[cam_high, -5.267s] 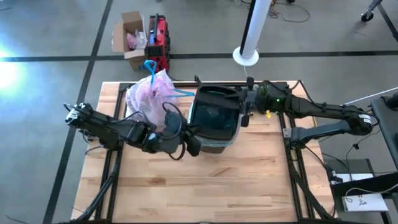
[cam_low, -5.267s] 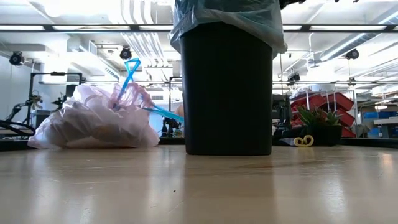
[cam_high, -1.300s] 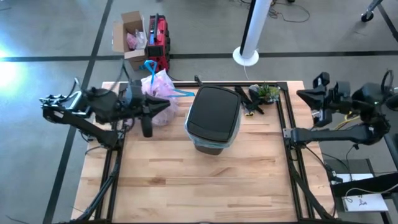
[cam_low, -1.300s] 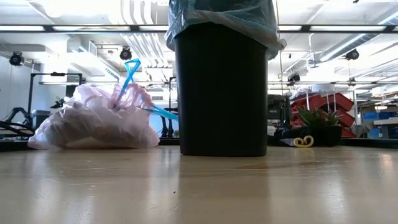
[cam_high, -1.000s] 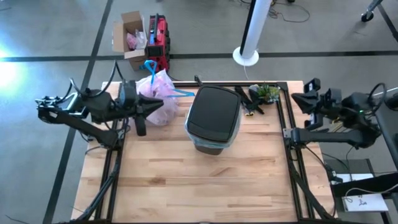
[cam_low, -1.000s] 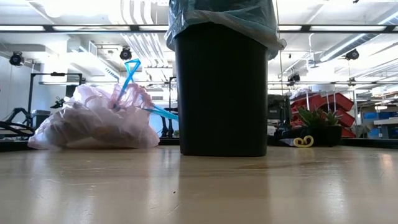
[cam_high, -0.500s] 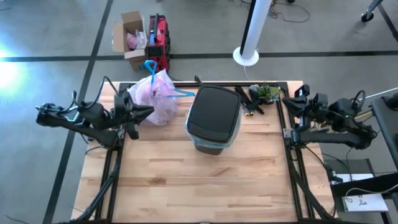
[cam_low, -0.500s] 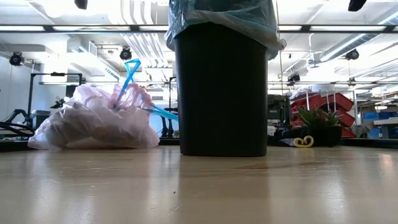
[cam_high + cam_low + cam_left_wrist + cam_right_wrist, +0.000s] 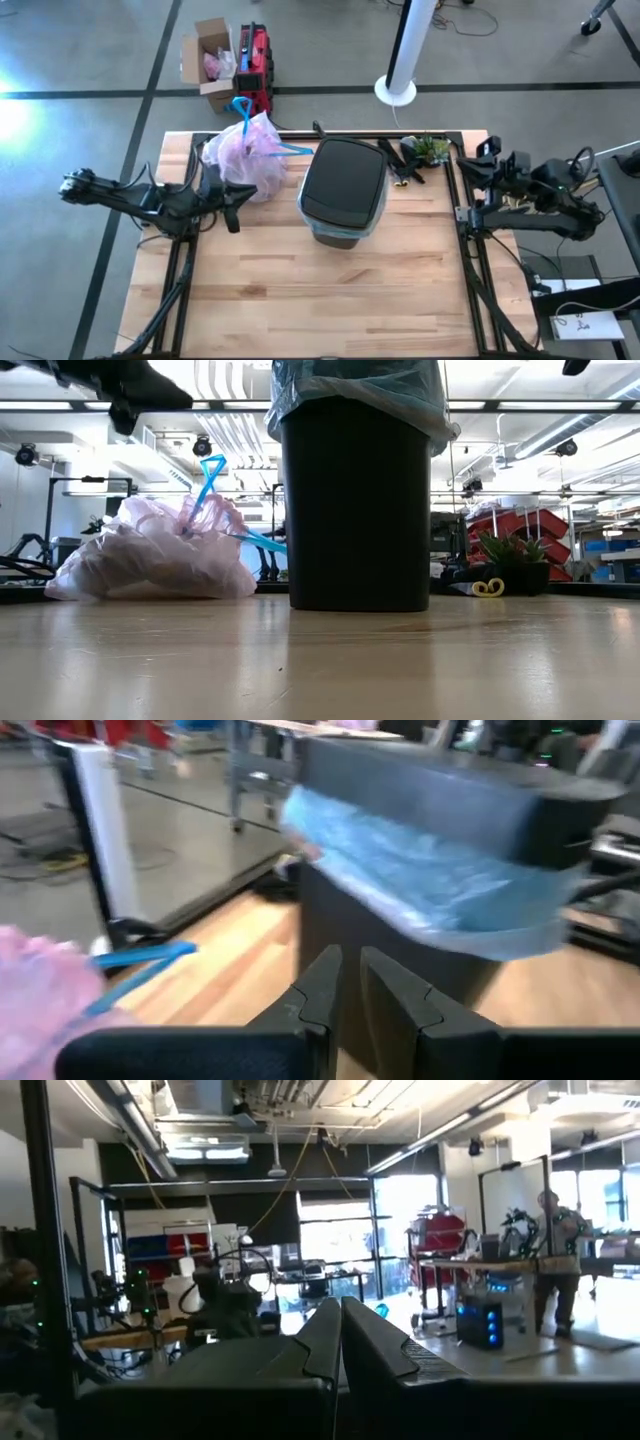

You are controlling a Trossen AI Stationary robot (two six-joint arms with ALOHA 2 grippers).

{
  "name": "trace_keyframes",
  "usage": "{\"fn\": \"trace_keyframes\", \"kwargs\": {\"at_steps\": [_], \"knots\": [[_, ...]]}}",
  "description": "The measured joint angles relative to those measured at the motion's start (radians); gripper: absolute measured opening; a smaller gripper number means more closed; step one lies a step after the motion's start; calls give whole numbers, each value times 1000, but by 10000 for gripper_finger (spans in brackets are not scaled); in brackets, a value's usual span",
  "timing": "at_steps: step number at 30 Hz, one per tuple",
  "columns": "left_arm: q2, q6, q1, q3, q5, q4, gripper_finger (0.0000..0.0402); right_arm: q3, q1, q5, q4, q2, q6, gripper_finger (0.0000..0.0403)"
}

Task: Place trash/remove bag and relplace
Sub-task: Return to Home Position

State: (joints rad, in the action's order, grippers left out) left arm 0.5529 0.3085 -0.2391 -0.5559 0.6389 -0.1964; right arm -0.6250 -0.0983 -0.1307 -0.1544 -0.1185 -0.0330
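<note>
The bag [image 9: 243, 157], thin crinkled pinkish film, slumps at the table's [image 9: 300, 295] far edge near the left corner, beside the black bin [image 9: 345, 185], long axis along that edge, its blue drawstring [image 9: 150, 955] loop pointing up. Its contents cannot be made out. A light blue liner [image 9: 420, 880] skirts the bin's rim. The left gripper [image 9: 236, 206] hangs over the left edge beside the bag, fingers nearly together, empty; the right gripper [image 9: 466, 165], by the right edge, is pinched closed.

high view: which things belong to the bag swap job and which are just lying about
Job: full pink bag, black bin, blue liner on the bin.
Lying about: small plant, black clutter beside it, cardboard box and red case on the floor.
</note>
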Motion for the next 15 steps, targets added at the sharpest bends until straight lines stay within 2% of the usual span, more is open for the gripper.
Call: {"fn": "trace_keyframes", "kwargs": {"at_steps": [3, 5, 9, 15], "knots": [[-26, -14, 2, 45, 65, 46, 27, 7, 0, 4, 4, 15, 31, 0], [-46, -51, 3, 70, 77, 139, 27, 18, 0, 10, 4, 30, 49, 0], [-94, -160, 6, 121, 19, 273, 27, 68, 0, 26, 19, 76, 48, 0], [-155, -160, 24, 157, -3, 279, 27, 214, 0, 34, 215, 118, 25, 0]]}}
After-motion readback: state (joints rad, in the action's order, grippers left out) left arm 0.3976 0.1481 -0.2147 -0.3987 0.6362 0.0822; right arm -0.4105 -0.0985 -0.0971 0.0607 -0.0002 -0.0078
